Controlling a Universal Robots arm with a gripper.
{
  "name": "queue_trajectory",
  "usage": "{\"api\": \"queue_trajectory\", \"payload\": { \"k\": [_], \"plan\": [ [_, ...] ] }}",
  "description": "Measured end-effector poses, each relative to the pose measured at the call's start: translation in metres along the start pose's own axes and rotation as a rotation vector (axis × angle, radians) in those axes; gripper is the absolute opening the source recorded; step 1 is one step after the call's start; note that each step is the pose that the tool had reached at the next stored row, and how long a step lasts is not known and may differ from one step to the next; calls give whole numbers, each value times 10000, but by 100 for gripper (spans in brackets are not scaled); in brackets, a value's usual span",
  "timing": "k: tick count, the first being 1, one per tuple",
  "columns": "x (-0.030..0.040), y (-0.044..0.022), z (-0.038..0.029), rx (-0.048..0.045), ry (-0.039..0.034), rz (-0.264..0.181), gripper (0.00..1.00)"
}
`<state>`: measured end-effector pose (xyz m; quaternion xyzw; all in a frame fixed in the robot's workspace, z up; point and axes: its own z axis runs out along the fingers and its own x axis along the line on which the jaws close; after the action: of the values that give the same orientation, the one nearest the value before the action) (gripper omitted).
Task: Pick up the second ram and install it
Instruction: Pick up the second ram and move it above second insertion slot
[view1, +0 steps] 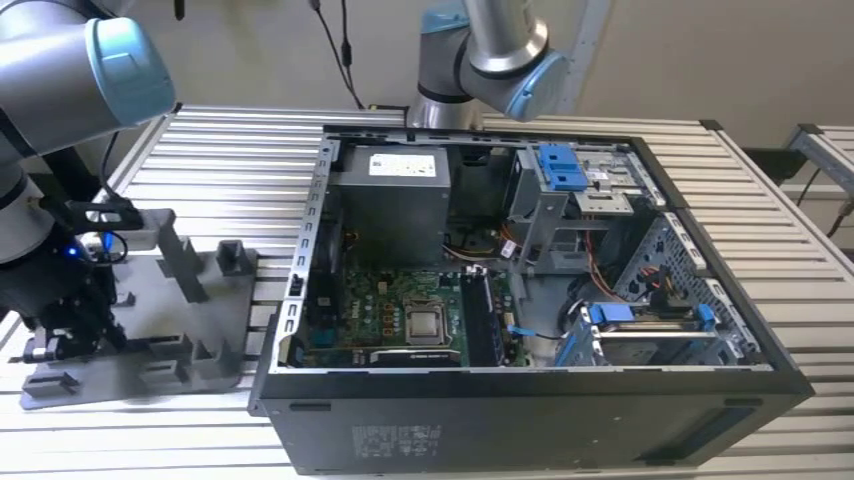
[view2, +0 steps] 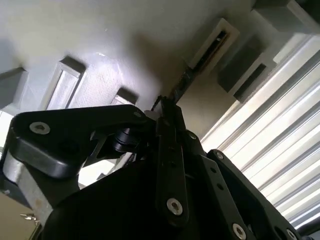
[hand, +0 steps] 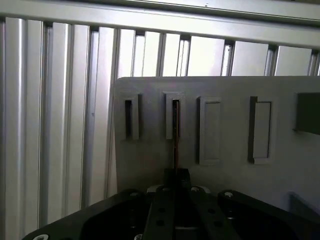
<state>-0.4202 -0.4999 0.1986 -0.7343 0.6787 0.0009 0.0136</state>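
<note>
Slatted table (hand: 60, 125) carries the grey holder tray (hand: 285, 165). You see the second ram (hand: 175, 152) edge-on, far end in a tray slot and near end pinched flat by the gripper (hand: 176, 173), likely to keep it square. The exterior view adds the open computer case (view1: 534, 420) beside the tray.

In the exterior view we see bright, even light on the slatted table (view1: 787, 230), while the open computer case (view1: 400, 300) at the frame's centre looks dark only for its black shell. In the second wrist view the gripper (view2: 167, 107) is a black silhouette, the second ram (view2: 182, 82) a dark line, and the grey tray (view2: 100, 40) carries a soft shadow; the slats glare white.
</note>
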Motion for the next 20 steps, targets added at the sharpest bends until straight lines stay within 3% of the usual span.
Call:
{"api": "queue_trajectory", "payload": {
  "k": [12, 20],
  "plan": [
    [0, 0, -3, 6, -1, 0, 14],
    [-2, -2, -118, 3, 1, 28, 14]
  ]
}}
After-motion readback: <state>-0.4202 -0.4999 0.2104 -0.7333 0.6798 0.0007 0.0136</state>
